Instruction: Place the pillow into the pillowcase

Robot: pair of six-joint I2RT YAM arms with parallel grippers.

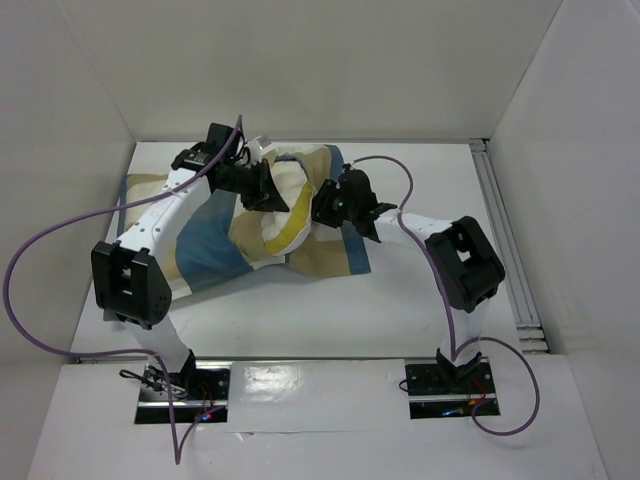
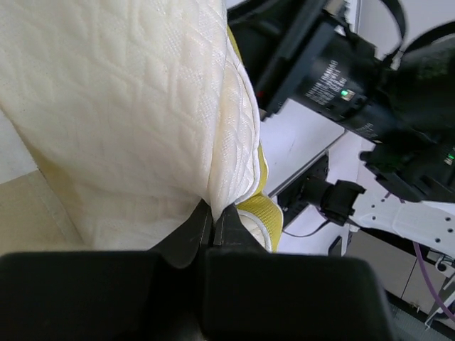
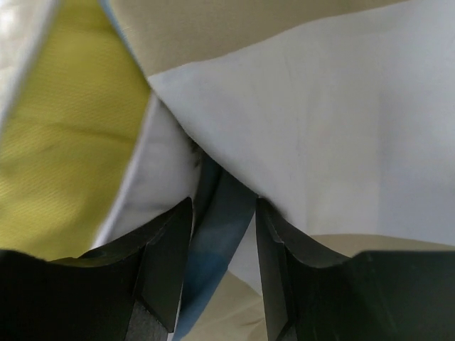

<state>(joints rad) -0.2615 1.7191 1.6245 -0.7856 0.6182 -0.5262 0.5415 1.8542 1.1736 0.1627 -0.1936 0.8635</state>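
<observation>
Pillow point(image 2: 128, 106) edge btwn left pincer point(image 2: 213, 213) tips

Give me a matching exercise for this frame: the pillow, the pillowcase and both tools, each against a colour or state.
Things:
1. pillow
2. pillowcase
3. left tool
4. right tool

Colours or states:
A. straddles a blue fold of cloth
B. plain quilted cream with a yellow edge
C. pinched shut on cream fabric
D. big blue, tan and white checks

Pairs: 1-B; 2-D; 3-C; 4-A
</observation>
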